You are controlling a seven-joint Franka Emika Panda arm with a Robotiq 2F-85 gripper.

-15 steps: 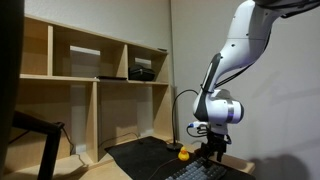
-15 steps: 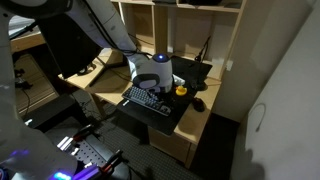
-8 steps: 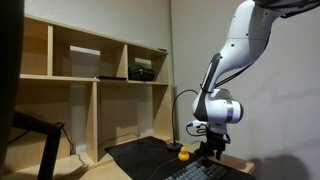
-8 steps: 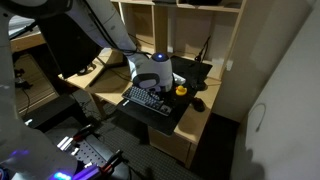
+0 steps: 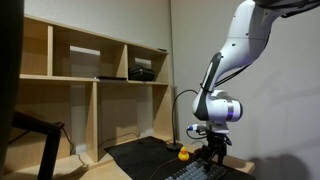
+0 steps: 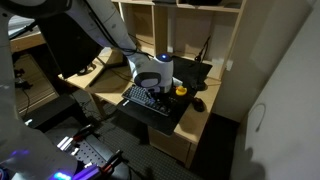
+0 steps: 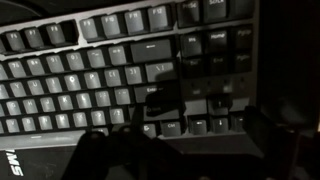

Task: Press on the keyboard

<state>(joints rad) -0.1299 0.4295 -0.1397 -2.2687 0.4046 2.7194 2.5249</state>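
The gripper (image 5: 213, 160) hangs low over the keyboard (image 7: 110, 70), which lies on the dark worktop (image 6: 176, 116) near a small yellow object (image 6: 181, 91). Approach looks done, but whether a key is actually pressed, I can't say. Jaws are dark silhouettes in the wrist view, spread wide open.

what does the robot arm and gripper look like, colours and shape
The arm is glossy white, with rounded tubular segments and a dark band at the wrist joint. The gripper is black. Markings are too small to read.
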